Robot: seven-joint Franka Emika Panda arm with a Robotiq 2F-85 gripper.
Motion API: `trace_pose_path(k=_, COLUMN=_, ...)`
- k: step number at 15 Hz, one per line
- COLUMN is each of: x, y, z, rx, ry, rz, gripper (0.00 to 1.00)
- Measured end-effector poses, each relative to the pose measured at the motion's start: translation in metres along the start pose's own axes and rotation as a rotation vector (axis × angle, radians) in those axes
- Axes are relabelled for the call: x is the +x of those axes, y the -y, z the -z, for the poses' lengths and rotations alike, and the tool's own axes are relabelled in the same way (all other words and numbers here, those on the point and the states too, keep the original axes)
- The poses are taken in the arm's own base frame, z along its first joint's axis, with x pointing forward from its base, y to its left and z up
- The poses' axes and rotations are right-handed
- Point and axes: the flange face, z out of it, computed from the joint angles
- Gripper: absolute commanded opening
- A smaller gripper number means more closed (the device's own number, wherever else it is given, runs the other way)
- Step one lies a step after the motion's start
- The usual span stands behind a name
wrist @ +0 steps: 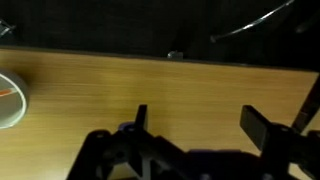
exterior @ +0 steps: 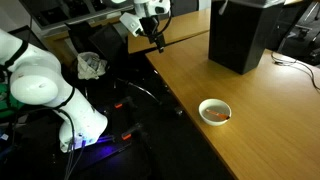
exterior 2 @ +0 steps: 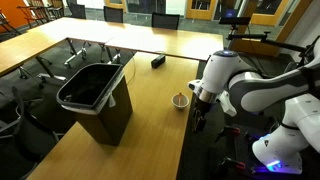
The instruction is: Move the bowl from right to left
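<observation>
Hovering over desk [wrist: 100, 80], hand [wrist: 197, 118] spread wide, empty; bowl [wrist: 8, 98] cut off at wrist-view edge (approx. half seen).

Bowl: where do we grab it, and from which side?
Pinch the rim of the bowl from straight above, one finger inside, one outside. It sits upright and shallow on the table, so the low wall likely gives little to clamp from the side. The bin stands well apart; the gripper is open.

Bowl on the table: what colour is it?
The bowl is white with a bit of orange-red inside, clearest in an exterior view.
</observation>
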Motion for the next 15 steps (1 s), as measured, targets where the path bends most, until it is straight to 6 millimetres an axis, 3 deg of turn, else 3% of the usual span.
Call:
trace_pose_path(k=7, x=0.003, y=-0.005, z=0.000, rx=-0.056, ry=-0.014, rz=0.031, gripper=1.00)
trace_pose_path(k=11, x=0.028, y=-0.052, z=-0.013, rx=-0.261, ry=-0.019, rz=0.030, gripper=1.00)
trace_pose_path(k=15, x=0.063, y=-0.108, z=-0.053, rx=-0.481, ry=0.050, rz=-0.026, gripper=1.00)
